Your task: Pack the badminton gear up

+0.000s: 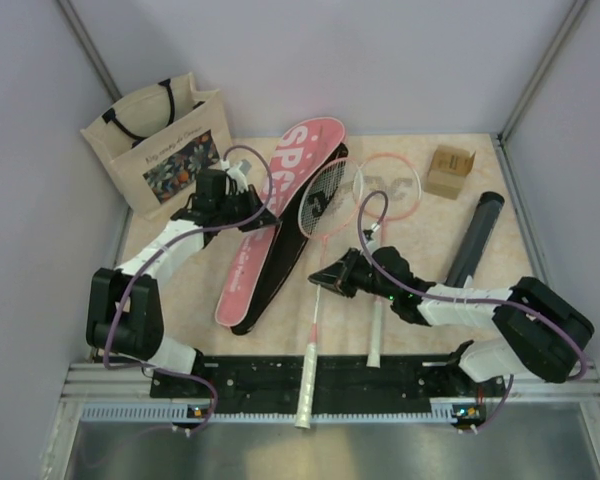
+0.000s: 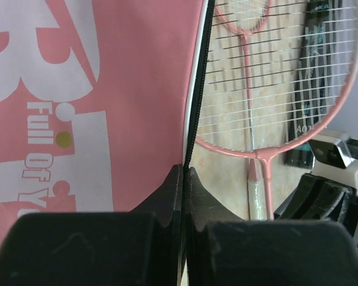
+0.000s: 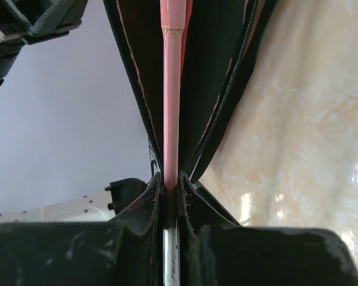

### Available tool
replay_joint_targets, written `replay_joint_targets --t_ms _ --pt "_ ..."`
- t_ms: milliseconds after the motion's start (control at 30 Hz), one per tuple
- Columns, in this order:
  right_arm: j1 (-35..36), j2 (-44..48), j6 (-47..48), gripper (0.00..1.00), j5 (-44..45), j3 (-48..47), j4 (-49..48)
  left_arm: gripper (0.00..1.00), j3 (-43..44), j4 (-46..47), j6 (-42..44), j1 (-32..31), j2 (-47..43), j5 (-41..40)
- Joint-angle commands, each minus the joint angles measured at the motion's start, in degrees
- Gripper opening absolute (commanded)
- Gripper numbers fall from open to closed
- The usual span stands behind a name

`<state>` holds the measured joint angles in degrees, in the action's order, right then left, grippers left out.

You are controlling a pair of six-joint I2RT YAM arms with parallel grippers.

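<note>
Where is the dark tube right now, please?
Top view: the dark tube lies at the table's right, between the cardboard box and the right arm.

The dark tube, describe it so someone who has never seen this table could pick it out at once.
On the beige table, go to the far right edge. Just nearer the arms than the small brown cardboard box lies the dark tube, slanted. It is the only long black cylinder there; its neighbours are that squat box and a pink-framed racket.

the right gripper [image 1: 325, 278] pinches one racket [image 1: 314, 320] by its shaft; the left gripper [image 1: 262, 214] holds the pink cover [image 1: 252, 268] edge.
</note>
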<state>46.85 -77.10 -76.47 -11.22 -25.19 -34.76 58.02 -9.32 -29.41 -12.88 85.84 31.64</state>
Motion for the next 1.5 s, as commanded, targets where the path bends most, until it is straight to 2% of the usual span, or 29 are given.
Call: replay_joint_targets --t_ms 0,100,300,567,733,1000,1333,1467 --pt "1.14 -2.96 -2.11 0.00 -3.80 -3.37 -9.00 0.00 -0.54 4.76 3.65 0.23 -2.79 5.80" --pt "0.96 -5.68 -2.02 0.00 -5.56 -4.69 -10.68 0.00 -0.97 3.17 6.55 0.23 -3.75 7.64" --pt "0.79 -12.98 -3.16 0.00 -10.13 -8.64 -15.32 0.00 -6.24 7.38 9.10 0.23 -8.49 11.16" --pt "-2.46 -21.41 -2.64 0.00 -10.05 -12.86 -18.06 0.00 -11.08 11.60 4.37 0.14 -10.87 13.36" --pt "-4.13 -26.95 1.67 0.00 -9.26 -18.92 -14.99 0.00 -12.14 10.82 3.75 0.14 -12.63 12.66" --pt "-4.84 -31.70 5.54 0.00 0.58 -26.66 -6.11 0.00 -16.88 17.58 -9.78 0.14 -14.47 9.59" --pt "-5.01 -38.56 7.65 0.00 7.88 -35.62 -2.60 0.00 -18.90 16.97 -18.22 0.14 -18.43 6.68" --pt "-5.28 -40.67 8.09 0.00 9.55 -38.09 -0.75 0.00 -19.96 15.05 -18.06 0.14 -20.01 4.85"
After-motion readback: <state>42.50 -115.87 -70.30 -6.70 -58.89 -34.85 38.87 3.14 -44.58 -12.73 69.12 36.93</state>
